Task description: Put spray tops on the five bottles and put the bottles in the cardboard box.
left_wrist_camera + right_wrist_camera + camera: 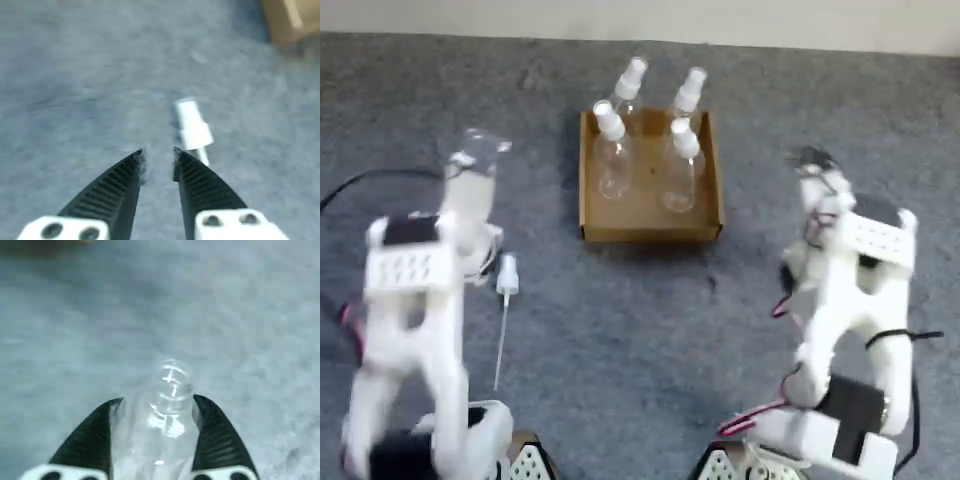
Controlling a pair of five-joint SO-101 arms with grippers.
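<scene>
step in hand: fit the last spray top to the fifth bottle. the right gripper (157, 400) is clamped on a clear bottle (169, 410), fingers pressed against its sides, with the open neck pointing away from the wrist and no top on it. the left gripper (157, 152) is empty, its fingers a small gap apart, and hangs over the carpet (75, 75). the loose spray top (192, 127) lies flat just beyond its fingertips, untouched; in the high view its thin tube (500, 340) trails back toward the arm's base. to do this step well, widen the fingers, come down over the white head of the top rather than the tube, and pinch it squarely so the tube hangs free. keep the bottle steady with its neck clear of the fingers, thread the tube into the neck first, then seat the head. a skewed pinch is likely to send the tube past the opening. containers: the cardboard box (590, 215) sits ahead of both grippers, between them and well apart from each. it holds four capped bottles (613, 160), standing two by two. by this count four of five are done, and space for the fifth looks tight.
</scene>
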